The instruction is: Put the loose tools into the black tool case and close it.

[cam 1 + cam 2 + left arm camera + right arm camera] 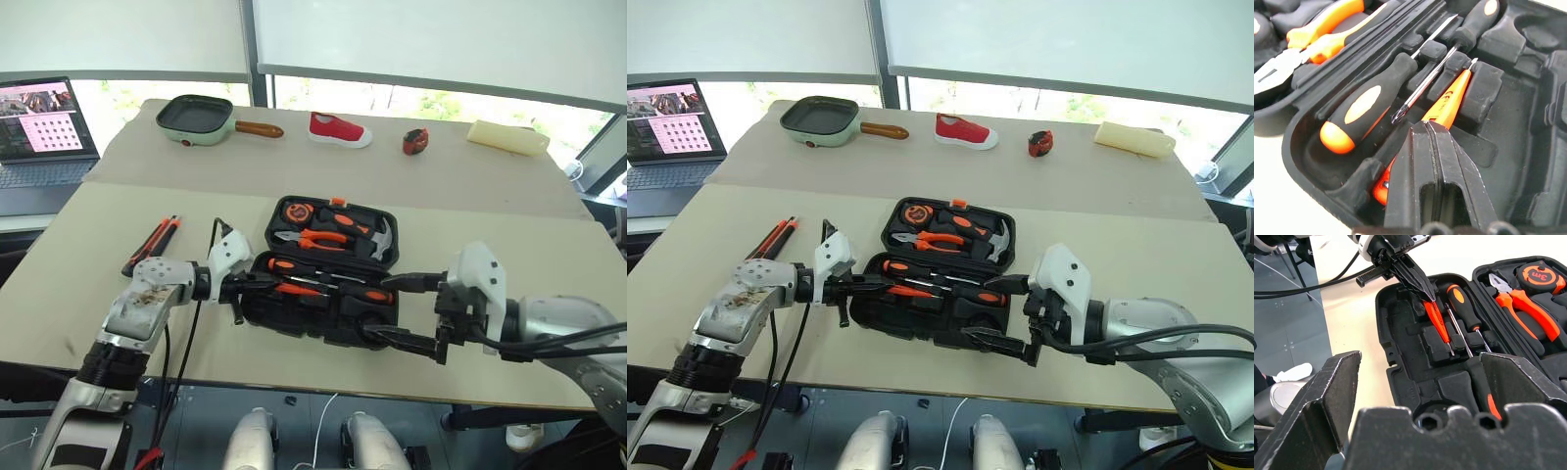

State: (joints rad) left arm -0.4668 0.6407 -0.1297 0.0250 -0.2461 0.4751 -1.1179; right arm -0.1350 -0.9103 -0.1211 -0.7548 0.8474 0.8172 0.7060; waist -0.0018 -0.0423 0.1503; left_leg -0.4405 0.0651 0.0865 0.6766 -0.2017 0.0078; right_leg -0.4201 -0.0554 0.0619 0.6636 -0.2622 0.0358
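My left gripper [1418,286], fingers pinched together, presses the small orange screwdriver [1442,110] into its slot in the open black tool case [318,323], so I push gently straight down while my right gripper [411,311] waits wide beside the rim.

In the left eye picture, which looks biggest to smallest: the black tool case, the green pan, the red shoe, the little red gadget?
1. Tool case
2. Pan, handle included
3. Shoe
4. Gadget

The last three sit farther back, so they look smaller than they are.
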